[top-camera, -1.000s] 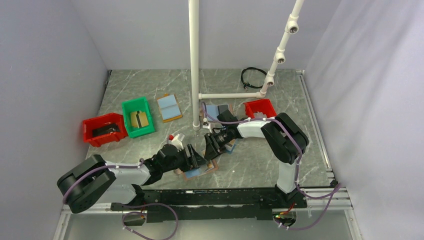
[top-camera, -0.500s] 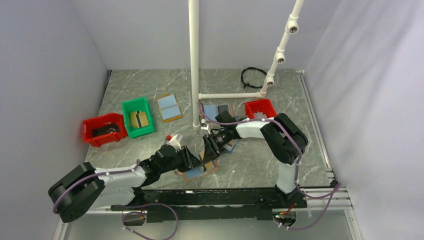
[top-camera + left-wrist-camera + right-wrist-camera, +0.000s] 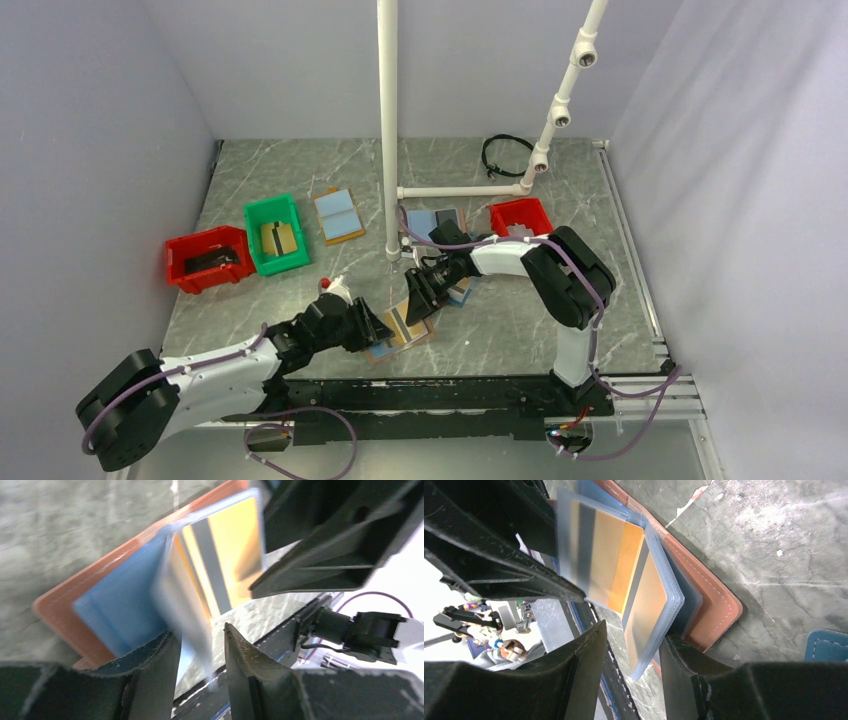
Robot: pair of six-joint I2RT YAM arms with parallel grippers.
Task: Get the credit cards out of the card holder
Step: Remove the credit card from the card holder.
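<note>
Plastic card (image 3: 609,560) looks stiff, slick; pinch its edge. Left fingers (image 3: 150,675), right fingers (image 3: 579,670) straddle the card holder's (image 3: 719,610) sleeves at 6 o'clock; grip unclear.

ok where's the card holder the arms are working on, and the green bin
card holder (image 3: 719,612), right wrist view, on its brown stitched rim
green bin (image 3: 272,207), top view, on its far wall
</note>
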